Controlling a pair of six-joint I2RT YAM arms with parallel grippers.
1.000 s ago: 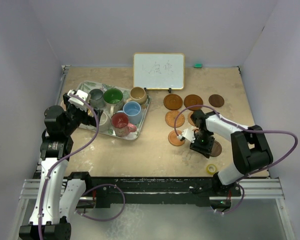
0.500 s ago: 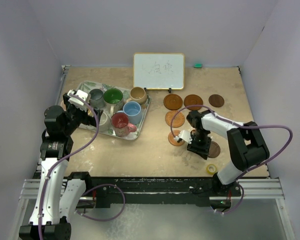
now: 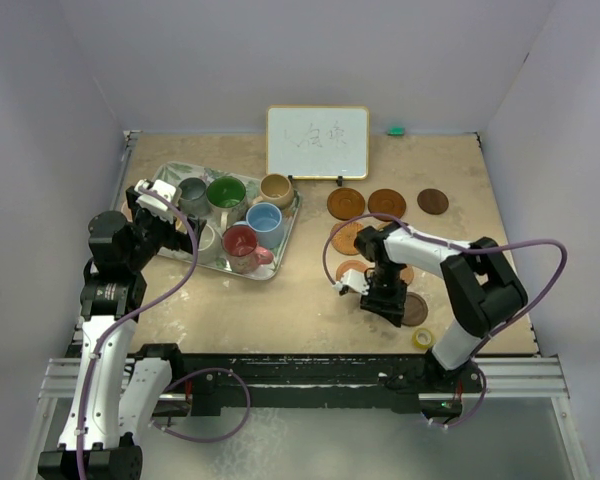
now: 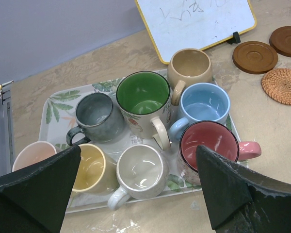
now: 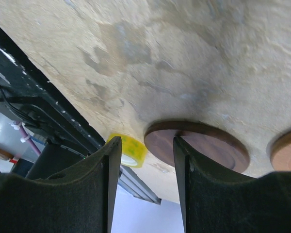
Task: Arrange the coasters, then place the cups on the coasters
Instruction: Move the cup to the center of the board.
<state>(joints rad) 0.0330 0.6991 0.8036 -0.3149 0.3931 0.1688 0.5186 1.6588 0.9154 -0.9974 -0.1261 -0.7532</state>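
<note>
Eight cups crowd a leaf-patterned tray [image 4: 53,104]: grey [image 4: 94,114], green [image 4: 143,94], tan [image 4: 189,68], blue [image 4: 203,104], red [image 4: 208,145], white [image 4: 140,170], yellow [image 4: 89,167] and pink [image 4: 34,155]. My left gripper [image 4: 138,187] hangs wide open above the white cup, holding nothing. The coasters lie on the right of the table: three in a back row [image 3: 386,203], a woven one [image 3: 347,238], two orange ones [image 3: 352,272] and a dark brown one [image 3: 415,310]. My right gripper [image 3: 385,298] is low beside that dark brown coaster [image 5: 199,145], part shut and sliding it along.
A small whiteboard [image 3: 318,142] stands at the back. A yellow tape roll [image 3: 423,338] lies near the front edge, just in front of the dark brown coaster. The tray [image 3: 263,272] fills the left side. Purple walls close in on both sides.
My right gripper has swung left and nearer, and the dark brown coaster has slid a little the same way. The left arm and the cups have not moved.
</note>
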